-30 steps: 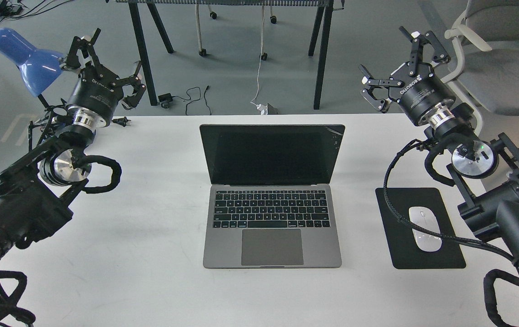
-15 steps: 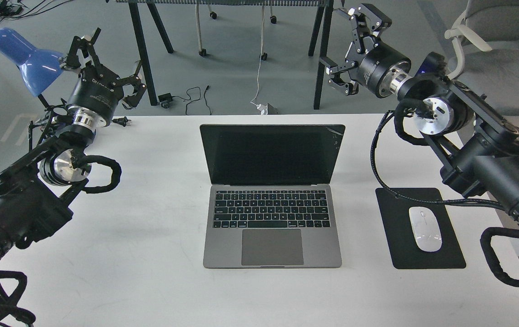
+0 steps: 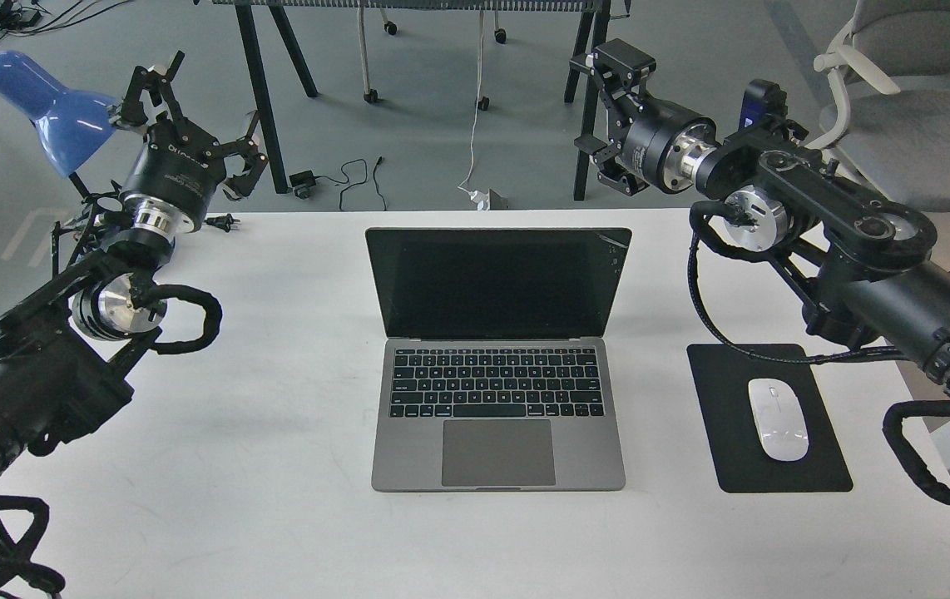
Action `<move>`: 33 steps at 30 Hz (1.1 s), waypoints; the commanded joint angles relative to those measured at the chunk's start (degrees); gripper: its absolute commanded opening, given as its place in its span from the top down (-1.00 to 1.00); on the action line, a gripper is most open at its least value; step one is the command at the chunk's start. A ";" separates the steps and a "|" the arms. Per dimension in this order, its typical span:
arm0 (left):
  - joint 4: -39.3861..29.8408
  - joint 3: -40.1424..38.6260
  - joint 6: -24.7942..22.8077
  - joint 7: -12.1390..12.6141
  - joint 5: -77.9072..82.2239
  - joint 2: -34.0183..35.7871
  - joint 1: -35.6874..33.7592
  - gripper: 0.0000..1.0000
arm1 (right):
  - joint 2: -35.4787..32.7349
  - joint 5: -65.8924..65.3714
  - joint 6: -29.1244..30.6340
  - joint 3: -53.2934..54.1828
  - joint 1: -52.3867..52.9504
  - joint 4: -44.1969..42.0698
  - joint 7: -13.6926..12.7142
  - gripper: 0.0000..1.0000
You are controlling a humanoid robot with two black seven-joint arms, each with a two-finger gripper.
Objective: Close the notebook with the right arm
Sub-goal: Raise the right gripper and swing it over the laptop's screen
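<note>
The notebook (image 3: 497,358) is a space-grey laptop that stands open in the middle of the white table (image 3: 259,466), black screen upright and facing me. My right arm (image 3: 841,241) reaches in from the right. Its gripper (image 3: 596,112) points left, beyond the table's far edge, behind and above the lid's top right corner and apart from it. Its fingers (image 3: 618,60) are spread with nothing between them. My left gripper (image 3: 209,108) is open and empty at the far left corner, next to the blue lamp.
A black mouse pad (image 3: 733,466) with a white mouse (image 3: 777,418) lies right of the notebook, under my right arm's cable. A blue desk lamp (image 3: 42,104) stands far left. A grey chair (image 3: 916,108) and black table legs (image 3: 587,125) stand behind the table.
My right arm has swung from the right side up and leftwards; its gripper has turned to point left and now sits behind the lid's right corner. The left arm and notebook have not moved.
</note>
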 commanded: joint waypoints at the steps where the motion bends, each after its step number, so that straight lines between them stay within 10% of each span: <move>1: 0.00 0.04 0.00 0.00 0.00 -0.02 0.01 -1.00 | -0.06 -2.10 -0.02 -2.15 0.26 -0.13 0.01 -1.00; 33: 0.00 -0.04 0.00 0.00 0.00 -0.03 0.01 -1.00 | -0.76 -5.97 6.65 -7.96 0.61 1.10 0.01 -1.00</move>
